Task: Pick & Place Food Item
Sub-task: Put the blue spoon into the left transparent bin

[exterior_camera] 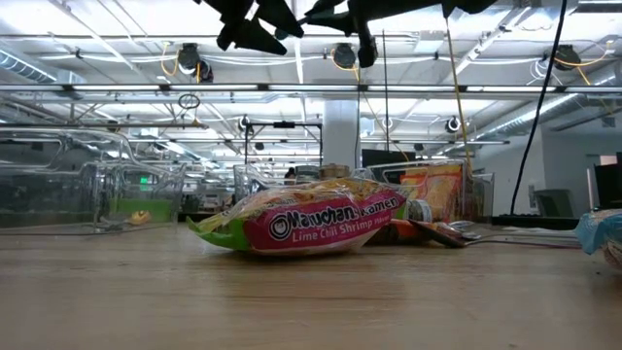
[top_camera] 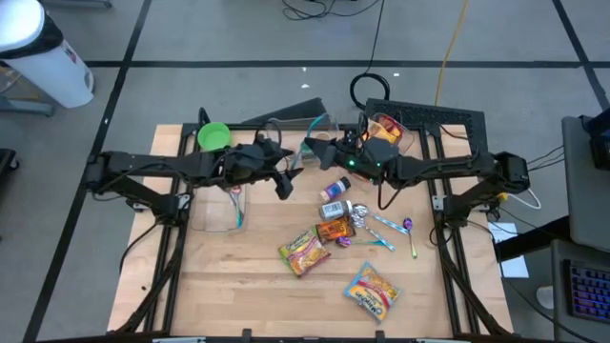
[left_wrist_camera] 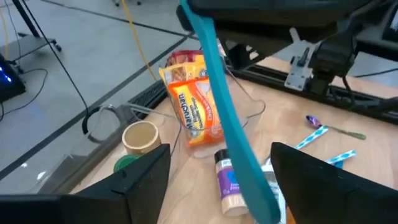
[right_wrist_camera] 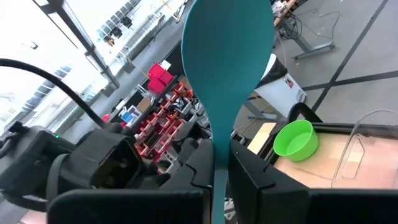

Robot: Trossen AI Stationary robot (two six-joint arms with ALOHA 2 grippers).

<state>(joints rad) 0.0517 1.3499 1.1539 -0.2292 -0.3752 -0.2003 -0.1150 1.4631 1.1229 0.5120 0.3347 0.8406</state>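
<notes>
My right gripper [top_camera: 324, 152] is shut on a teal spoon [right_wrist_camera: 227, 56], high above the table's far middle. My left gripper [top_camera: 282, 183] is open just left of it. In the left wrist view the spoon's handle [left_wrist_camera: 227, 118] runs between my left gripper's [left_wrist_camera: 236, 186] two spread fingers without touching them. A green and pink ramen packet [top_camera: 303, 251] lies flat on the table, and shows close up in the low view [exterior_camera: 311, 224]. An orange ramen packet [left_wrist_camera: 193, 106] stands in a clear bin [top_camera: 405, 133] at the far right. My right gripper pinches the teal spoon's handle [right_wrist_camera: 219, 177] between its two fingers. The fingers point about level toward the table's left. The spoon lies across the fingertips, its bowl [right_wrist_camera: 227, 50] on the side away from my left gripper. It is lifted clear of the table.
A spice bottle [top_camera: 335, 188], a can [top_camera: 334, 210], a snack bar [top_camera: 334, 231], small spoons [top_camera: 381, 224] and another packet [top_camera: 372, 291] lie right of the middle. A green bowl [top_camera: 213, 135] sits far left. A clear bin [top_camera: 217, 205] stands below my left arm.
</notes>
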